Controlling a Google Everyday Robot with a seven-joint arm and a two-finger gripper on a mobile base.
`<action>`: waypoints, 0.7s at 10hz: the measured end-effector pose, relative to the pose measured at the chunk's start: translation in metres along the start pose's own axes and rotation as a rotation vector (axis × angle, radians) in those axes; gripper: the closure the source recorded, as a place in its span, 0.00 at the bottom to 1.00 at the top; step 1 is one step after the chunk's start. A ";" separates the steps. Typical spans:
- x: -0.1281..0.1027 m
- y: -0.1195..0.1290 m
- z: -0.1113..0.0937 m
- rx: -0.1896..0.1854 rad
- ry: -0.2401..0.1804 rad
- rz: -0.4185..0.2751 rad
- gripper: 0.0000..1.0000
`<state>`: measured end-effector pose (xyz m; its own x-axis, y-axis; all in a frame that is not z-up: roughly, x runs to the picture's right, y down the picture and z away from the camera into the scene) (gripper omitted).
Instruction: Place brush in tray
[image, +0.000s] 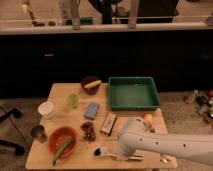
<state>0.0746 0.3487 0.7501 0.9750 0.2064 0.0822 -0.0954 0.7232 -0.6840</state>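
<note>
Lying flat near the front edge of a wooden table, the brush points its round black head left while its pale handle runs right, under the robot's arm. The gripper sits low over the handle, just right of the head. The white arm, which reaches in from the right, hides most of it, so I cannot tell whether it is grasping the brush or is released.

Just behind the brush lie a dark red cluster of small fruit and a tan block. To the left stands an orange-red bowl holding a long green item, with a metal cup beside it. Farther back are a blue sponge, a white cup, a green cup, and a dark bowl with something yellow in it. A small orange fruit sits by the arm.

The green tray rests at the table's back right corner, well apart from the brush, with nothing visible inside it.
</note>
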 end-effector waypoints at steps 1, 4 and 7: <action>0.004 0.008 -0.003 0.010 -0.006 0.000 1.00; 0.002 0.023 -0.030 0.055 -0.035 0.003 1.00; -0.012 -0.003 -0.054 0.100 -0.054 -0.009 1.00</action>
<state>0.0742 0.3088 0.7121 0.9639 0.2333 0.1285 -0.1094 0.7869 -0.6074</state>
